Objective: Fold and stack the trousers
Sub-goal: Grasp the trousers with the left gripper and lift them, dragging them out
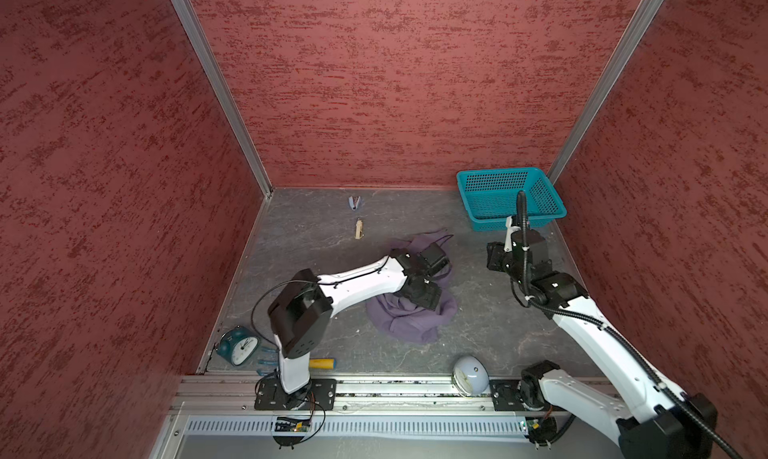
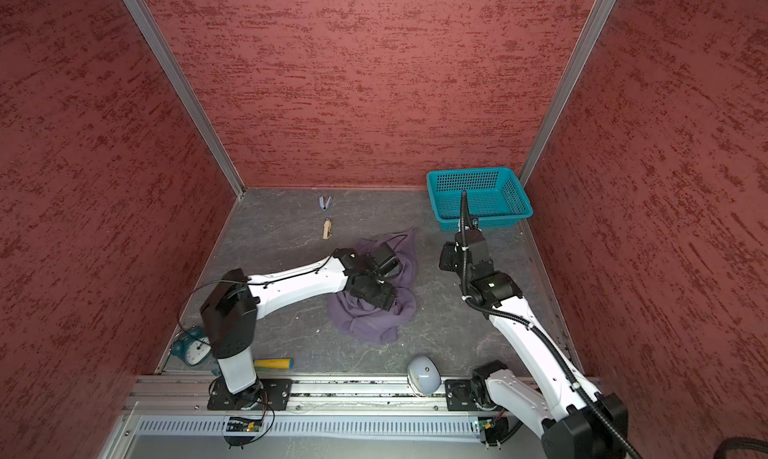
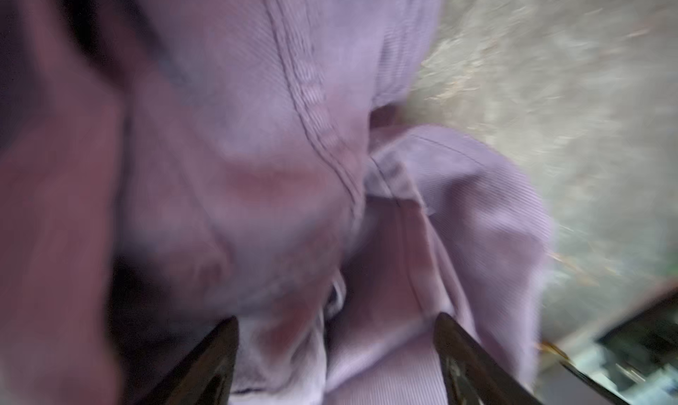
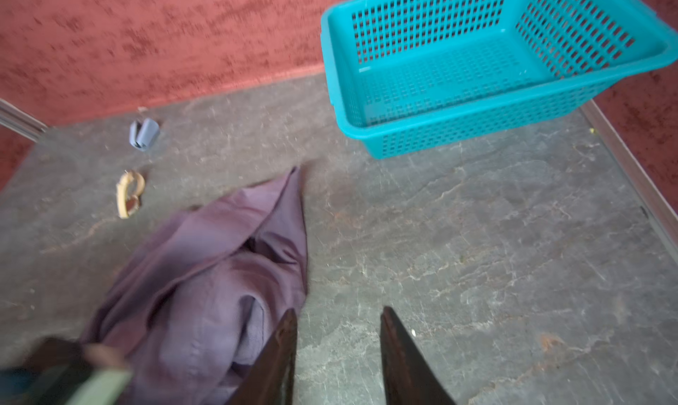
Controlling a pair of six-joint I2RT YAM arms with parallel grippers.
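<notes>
Trousers point(image 1: 411, 317) of lavender-grey cloth lie crumpled near the middle of the grey tabletop point(image 1: 311, 249), so I hold my left gripper point(image 3: 335, 317) spread wide over the heap, seeking an edge to grasp, while my right gripper point(image 4: 339, 309) waits beside it, parted and empty.

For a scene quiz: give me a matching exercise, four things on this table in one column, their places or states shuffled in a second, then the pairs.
1 trousers
2 basket
3 teal alarm clock
4 wooden clothespin

A far right corner
B near left corner
C crumpled, mid-table
D far side, near a small blue clip

Pairs: 1-C, 2-A, 3-B, 4-D
</notes>
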